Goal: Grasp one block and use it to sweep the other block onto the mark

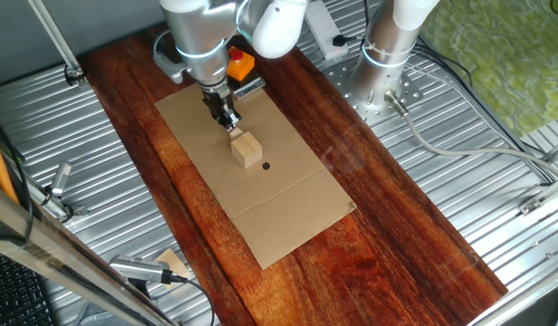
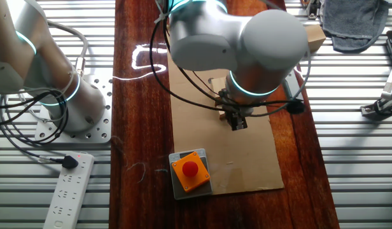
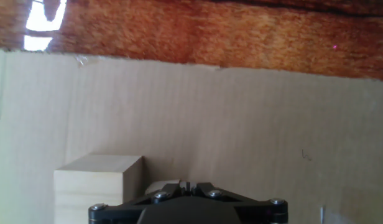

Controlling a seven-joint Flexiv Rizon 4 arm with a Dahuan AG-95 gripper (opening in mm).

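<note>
The small pale cube sits at the tips of my gripper, which looks shut on it, low over the brown cardboard. The larger tan block lies just beyond the cube, touching or nearly touching it. The black dot is a short way past the block, toward the front right. In the hand view the larger block is at the lower left, and a pale sliver of the cube shows by the fingers. In the other fixed view my arm hides most of both blocks; the gripper shows below the wrist.
An orange box with a red button stands at the cardboard's end behind my arm. A second arm's base and a power strip are on the ribbed metal beside the dark wooden board.
</note>
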